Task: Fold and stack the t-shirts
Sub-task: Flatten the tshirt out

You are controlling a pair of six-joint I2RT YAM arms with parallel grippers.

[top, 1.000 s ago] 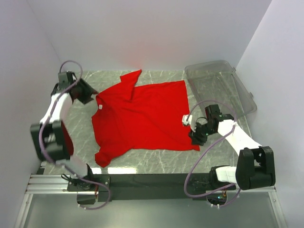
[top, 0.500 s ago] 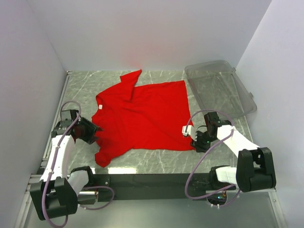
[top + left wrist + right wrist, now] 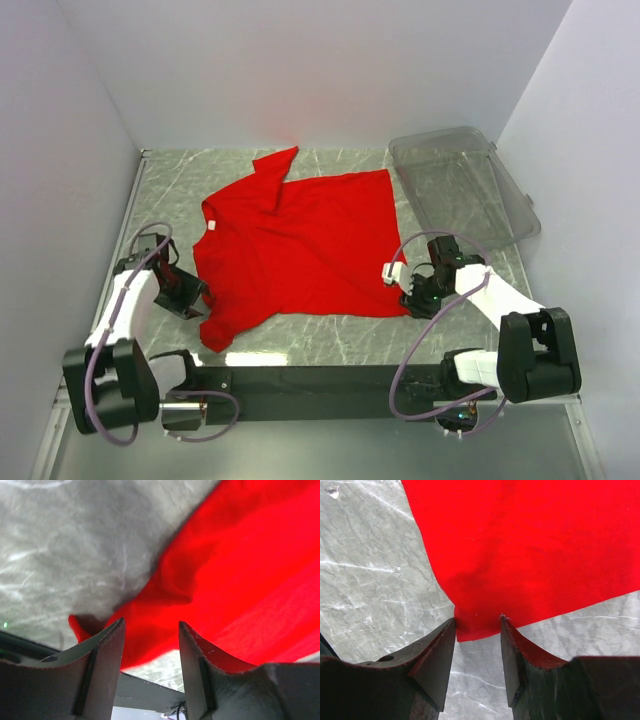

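1 t-shirt [image 3: 300, 245] lies flat, unfolded. Left gripper [image 3: 150, 625] and right gripper [image 3: 477, 622] straddle its near corners, jaws parted, grasping nothing. Next move, as judged: clamp both corners.

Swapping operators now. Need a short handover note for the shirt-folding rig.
Left gripper: open, at the near-left sleeve of the red t-shirt, nothing held.
Right gripper: open, jaws either side of the near-right hem corner, not clamped.
T-shirt: spread out on the table. The clear bin is at the far right.
Done: no fold yet.
Left: probably close on both near corners, then fold and stack.
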